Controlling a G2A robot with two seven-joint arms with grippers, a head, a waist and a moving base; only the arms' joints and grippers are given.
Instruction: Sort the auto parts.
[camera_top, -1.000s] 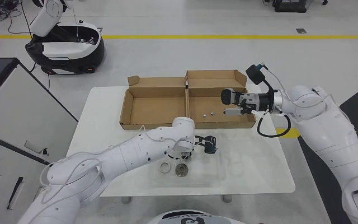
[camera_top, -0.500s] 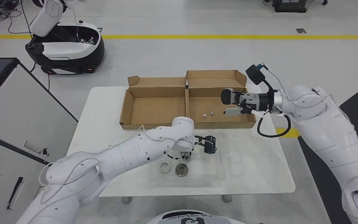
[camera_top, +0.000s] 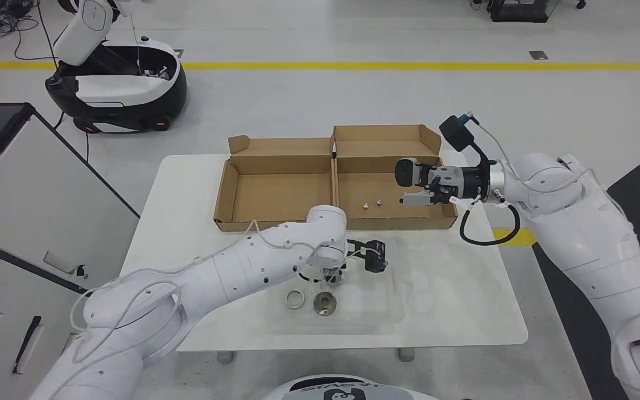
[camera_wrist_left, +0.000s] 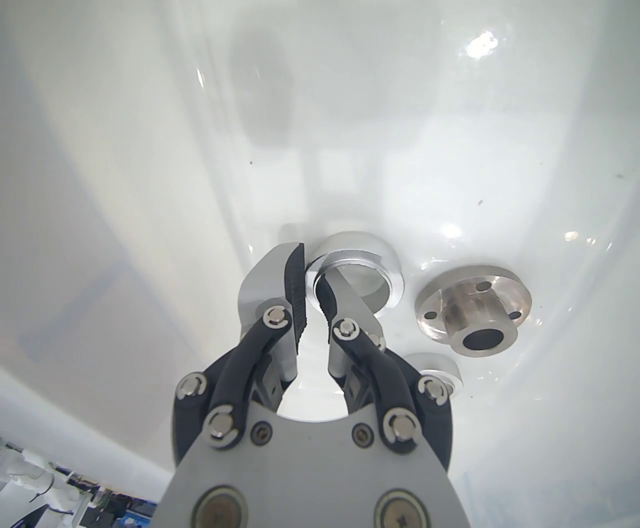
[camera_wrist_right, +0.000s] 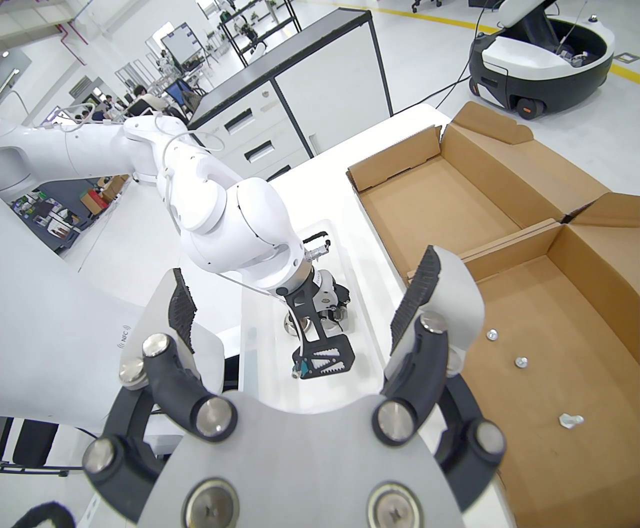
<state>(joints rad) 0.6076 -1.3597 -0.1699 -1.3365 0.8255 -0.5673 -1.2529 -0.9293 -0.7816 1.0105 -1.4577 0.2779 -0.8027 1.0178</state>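
**Top and wrist views.** Left pincer (camera_wrist_left: 310, 272), lowered into the clear tray (camera_top: 420, 290) at the near centre of the white surface (camera_top: 190, 220), is clenched on the wall of a metal ring (camera_wrist_left: 370, 260). One finger (camera_wrist_left: 295, 285) sits outside the rim, the other inside. Just beside the ring, a flanged hub (camera_wrist_left: 472, 312) stands on its flange, bore upward. A second ring (camera_wrist_left: 440, 367) lies near it, partly hidden behind the pincer. Right pincer (camera_wrist_right: 305, 270), released with its fingers wide apart, hangs over the right compartment of the cardboard box (camera_top: 275, 195) at the far side of the surface. Three small metal fasteners (camera_wrist_right: 521, 362) lie in that compartment.
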